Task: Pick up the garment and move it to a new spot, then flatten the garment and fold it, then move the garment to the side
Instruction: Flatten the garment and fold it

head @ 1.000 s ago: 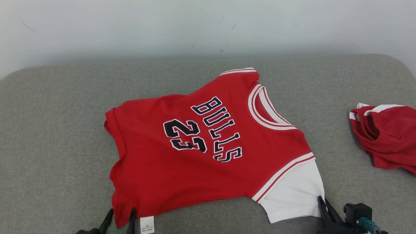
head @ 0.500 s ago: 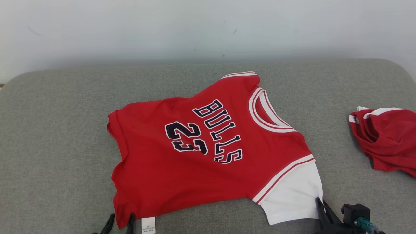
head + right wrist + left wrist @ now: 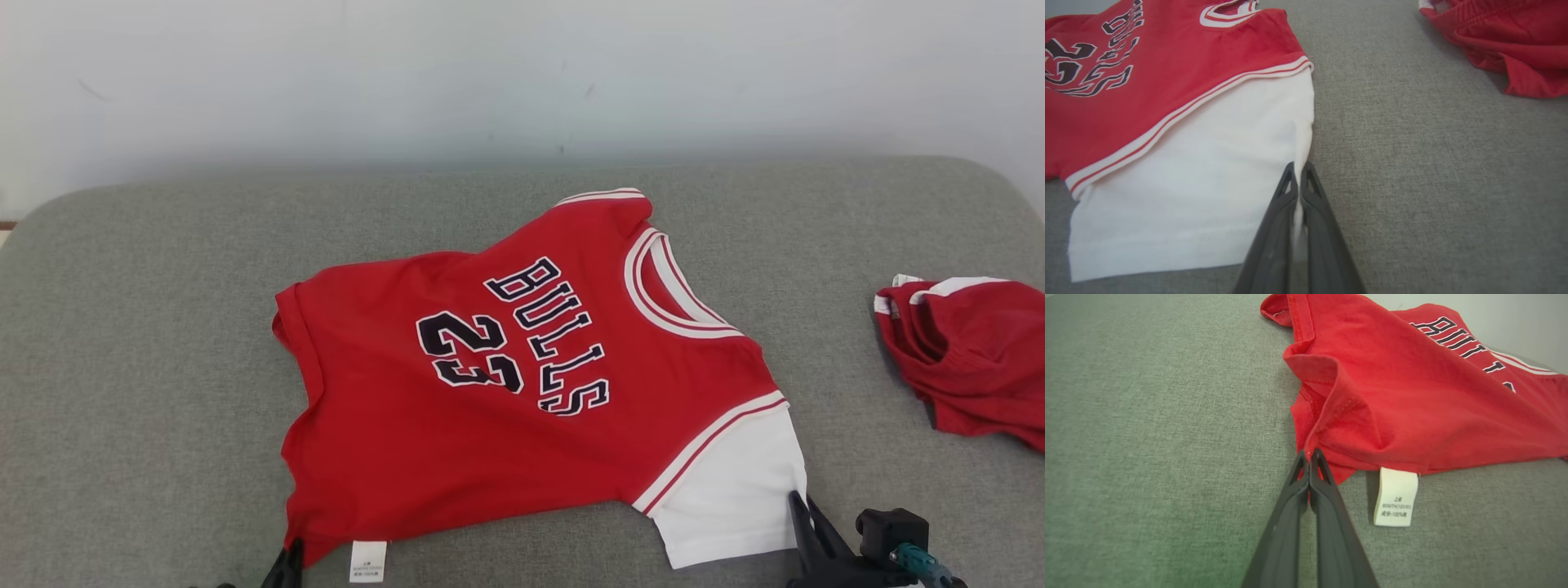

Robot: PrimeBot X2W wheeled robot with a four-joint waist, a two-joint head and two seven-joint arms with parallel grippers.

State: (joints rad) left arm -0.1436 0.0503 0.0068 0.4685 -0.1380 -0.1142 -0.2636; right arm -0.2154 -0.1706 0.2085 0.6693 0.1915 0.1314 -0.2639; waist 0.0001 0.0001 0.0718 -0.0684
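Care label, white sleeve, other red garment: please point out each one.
care label (image 3: 1395,497), left wrist view, middle of the white tag.
white sleeve (image 3: 1188,192), right wrist view, middle of the white cloth.
other red garment (image 3: 976,351), head view, middle of its crumpled cloth.

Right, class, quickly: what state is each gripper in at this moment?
Left gripper: shut on the red jersey at its bottom corner.
Right gripper: shut on the edge of its white sleeve.
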